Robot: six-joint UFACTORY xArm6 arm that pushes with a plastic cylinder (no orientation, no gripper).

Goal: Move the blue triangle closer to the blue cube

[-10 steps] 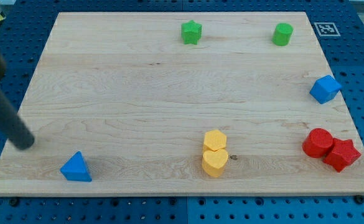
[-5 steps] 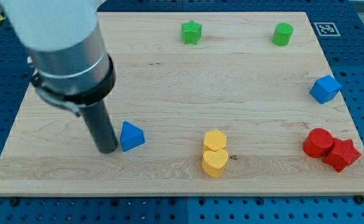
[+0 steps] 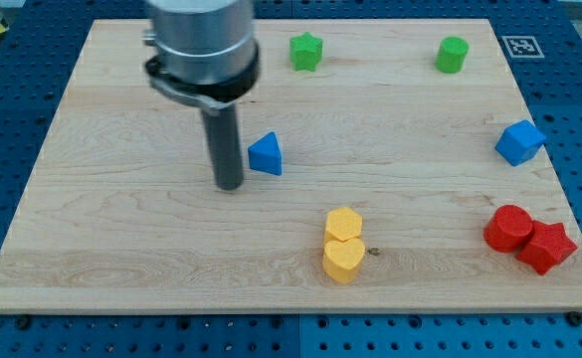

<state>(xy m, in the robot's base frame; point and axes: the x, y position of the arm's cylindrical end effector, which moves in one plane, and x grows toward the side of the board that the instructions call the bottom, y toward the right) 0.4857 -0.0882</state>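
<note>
No jaws on your rig, just my tip (image 3: 230, 185), sitting just left of the blue triangle (image 3: 266, 155), possibly touching. Blue cube (image 3: 519, 142) lay far right, roughly level; push rightward.

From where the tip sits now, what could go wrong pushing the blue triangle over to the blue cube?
1. My tip sits just left of and slightly below the blue triangle; an off-centre push could spin it or let it slip past the rod.
2. The blue cube lies near the board's right edge; overshooting may knock it off.
3. Drifting downward risks hitting the yellow blocks.
</note>
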